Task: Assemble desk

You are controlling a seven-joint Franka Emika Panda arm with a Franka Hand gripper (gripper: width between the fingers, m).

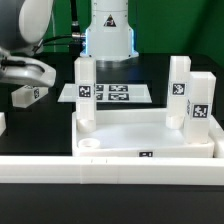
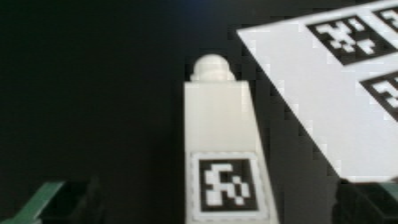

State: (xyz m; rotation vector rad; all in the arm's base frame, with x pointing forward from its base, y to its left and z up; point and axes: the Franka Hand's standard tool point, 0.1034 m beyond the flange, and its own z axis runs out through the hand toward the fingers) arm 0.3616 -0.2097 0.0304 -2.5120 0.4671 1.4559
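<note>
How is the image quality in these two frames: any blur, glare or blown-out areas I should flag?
Exterior view: low resolution and soft; the white tabletop is close to blown out, so its rim edges wash together, while the table is nearly pure black. Wrist view: blurry throughout; the leg has fuzzy edges, its tag pattern is smeared, the marker board tags are also unsharp, and the gripper fingers are dim.

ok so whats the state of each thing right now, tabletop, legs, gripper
tabletop: lying flat, rim up, near corner socket empty
leg at the exterior view's left: upright in its corner
two legs at the exterior view's right: upright on the tabletop
fourth leg: lying loose on the black table, peg end free, not gripped
gripper: over the fourth leg, open
marker board: flat on the table
</note>
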